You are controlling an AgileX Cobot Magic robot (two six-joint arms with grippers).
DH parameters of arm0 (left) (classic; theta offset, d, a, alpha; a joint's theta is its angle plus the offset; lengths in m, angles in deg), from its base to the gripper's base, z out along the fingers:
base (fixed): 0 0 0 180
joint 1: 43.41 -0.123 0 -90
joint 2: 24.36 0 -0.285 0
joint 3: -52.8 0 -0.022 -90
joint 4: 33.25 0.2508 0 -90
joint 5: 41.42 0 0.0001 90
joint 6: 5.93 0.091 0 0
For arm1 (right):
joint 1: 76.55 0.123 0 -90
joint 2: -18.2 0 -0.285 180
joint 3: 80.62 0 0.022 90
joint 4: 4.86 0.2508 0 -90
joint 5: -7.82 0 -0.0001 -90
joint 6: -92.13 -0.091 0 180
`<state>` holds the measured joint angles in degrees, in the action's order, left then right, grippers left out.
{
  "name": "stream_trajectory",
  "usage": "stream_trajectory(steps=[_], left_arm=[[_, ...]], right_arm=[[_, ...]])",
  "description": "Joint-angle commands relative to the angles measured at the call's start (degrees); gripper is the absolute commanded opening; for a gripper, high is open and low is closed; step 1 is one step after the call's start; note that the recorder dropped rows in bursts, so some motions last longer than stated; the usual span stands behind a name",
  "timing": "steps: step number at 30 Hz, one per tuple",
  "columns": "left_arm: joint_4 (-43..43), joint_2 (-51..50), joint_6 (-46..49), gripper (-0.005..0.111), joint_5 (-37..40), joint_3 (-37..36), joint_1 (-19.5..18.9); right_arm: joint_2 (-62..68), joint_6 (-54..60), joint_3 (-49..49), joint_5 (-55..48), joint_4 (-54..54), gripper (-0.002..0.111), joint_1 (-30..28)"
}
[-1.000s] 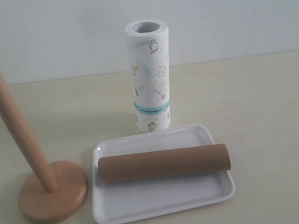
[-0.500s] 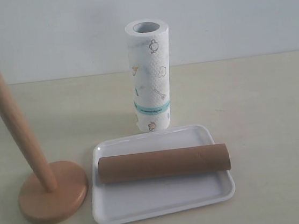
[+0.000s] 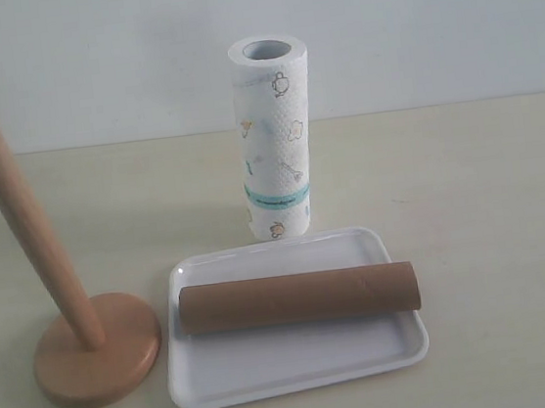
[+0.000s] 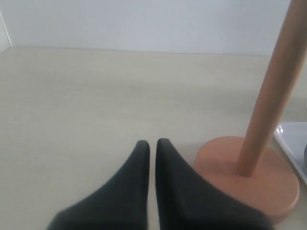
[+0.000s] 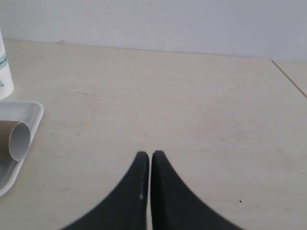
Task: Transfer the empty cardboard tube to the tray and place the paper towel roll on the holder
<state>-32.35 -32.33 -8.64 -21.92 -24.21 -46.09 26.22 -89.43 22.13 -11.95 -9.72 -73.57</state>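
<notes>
Exterior view: tube point(image 3: 298, 298) lies across the tray point(image 3: 291, 364), near centre; roll point(image 3: 275, 135) stands upright just beyond the tray's far edge; holder point(image 3: 104, 366) stands bare at left. Left gripper point(image 4: 152, 143) and right gripper point(image 5: 146, 154) have fingers almost together, holding nothing. Roll looks light, soft and squashable, so a gentle, wide grip around its middle seems best

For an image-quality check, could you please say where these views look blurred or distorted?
Exterior view: sharp, evenly lit, though the holder seems to lean outward, perhaps lens distortion. Left wrist view: the left claw is blurred up close. Right wrist view: the right claw likewise.
</notes>
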Motion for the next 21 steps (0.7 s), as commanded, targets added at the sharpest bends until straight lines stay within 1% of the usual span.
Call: stream_trajectory(steps=[1, 8, 12, 21], left_arm=[[-0.9, 0.2, -1.2, 0.004, 0.1, -0.2, -0.1], [-1.5, 0.2, -3.5, 0.004, 0.0, -0.2, -0.1], [-1.5, 0.2, -0.8, 0.004, 0.0, -0.2, -0.1], [-1.5, 0.2, -0.7, 0.004, -0.1, -0.2, -0.1]], right_arm=[[-0.2, 0.3, 0.0, 0.6, 0.0, 0.001, -0.1], [-0.2, 0.3, 0.0, 0.6, 0.0, 0.001, -0.1], [-0.2, 0.3, 0.0, 0.6, 0.0, 0.001, -0.1], [-0.2, 0.3, 0.0, 0.6, 0.0, 0.001, -0.1]])
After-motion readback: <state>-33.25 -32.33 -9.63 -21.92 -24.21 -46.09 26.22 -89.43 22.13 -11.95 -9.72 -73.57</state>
